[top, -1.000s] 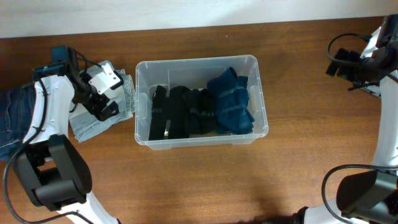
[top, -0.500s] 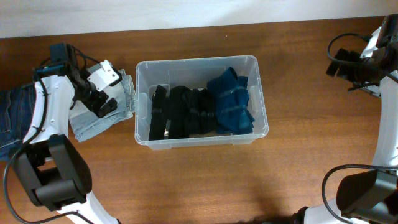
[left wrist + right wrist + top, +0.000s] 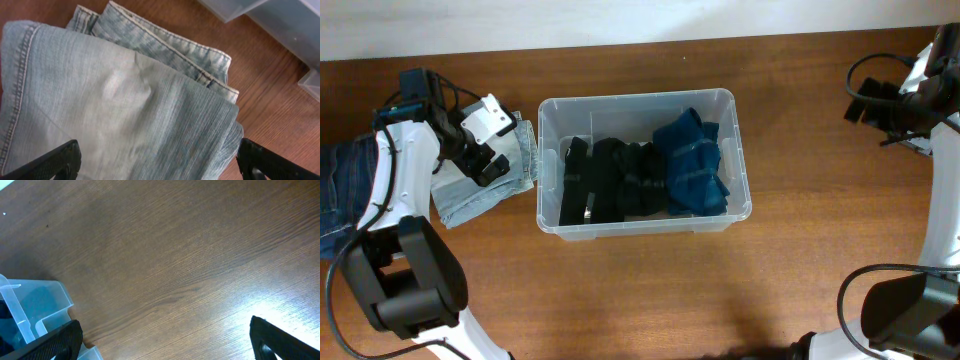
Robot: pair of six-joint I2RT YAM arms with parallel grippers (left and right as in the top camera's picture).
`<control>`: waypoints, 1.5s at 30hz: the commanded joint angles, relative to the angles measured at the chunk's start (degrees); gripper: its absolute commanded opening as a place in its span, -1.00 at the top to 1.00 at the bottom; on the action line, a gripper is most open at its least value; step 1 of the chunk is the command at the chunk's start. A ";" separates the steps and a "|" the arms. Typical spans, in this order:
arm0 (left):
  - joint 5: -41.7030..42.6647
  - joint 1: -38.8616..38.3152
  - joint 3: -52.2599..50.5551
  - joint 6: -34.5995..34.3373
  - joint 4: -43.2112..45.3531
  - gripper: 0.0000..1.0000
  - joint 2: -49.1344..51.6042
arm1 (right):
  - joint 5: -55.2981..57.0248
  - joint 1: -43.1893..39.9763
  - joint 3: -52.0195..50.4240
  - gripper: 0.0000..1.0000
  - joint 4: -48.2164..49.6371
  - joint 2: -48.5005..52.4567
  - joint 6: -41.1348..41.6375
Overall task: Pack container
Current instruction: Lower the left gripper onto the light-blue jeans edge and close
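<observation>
The clear plastic container (image 3: 552, 226) stands in the middle of the table and holds black folded clothes (image 3: 610, 180) and a dark blue garment (image 3: 690, 172). A corner of it shows in the left wrist view (image 3: 290, 30) and the right wrist view (image 3: 45, 310). Folded light-blue jeans (image 3: 460, 198) lie on the table just left of the container and fill the left wrist view (image 3: 125, 110). My left gripper (image 3: 485, 165) is open above the jeans, its fingers (image 3: 157, 160) spread wide and empty. My right gripper (image 3: 868, 100) is open over bare table at the far right (image 3: 165, 340).
A darker blue denim garment (image 3: 338, 195) lies at the table's left edge. The table (image 3: 640, 290) is brown wood. A pale wall runs along the back edge.
My left gripper has moved slightly sideways above the jeans. The right arm has not moved.
</observation>
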 commanded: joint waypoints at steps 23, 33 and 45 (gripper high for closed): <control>2.69 0.02 -1.70 20.65 -14.86 -0.99 0.42 | 0.48 -0.17 0.37 -0.97 -0.02 -0.28 -0.39; -1.53 -0.79 -7.26 20.63 -6.78 -0.99 0.42 | 0.48 -0.17 0.37 -0.97 -0.02 -0.28 -0.39; -7.72 -2.16 -15.06 15.85 7.91 -0.99 0.42 | 0.48 -0.17 0.37 -0.97 -0.02 -0.28 -0.39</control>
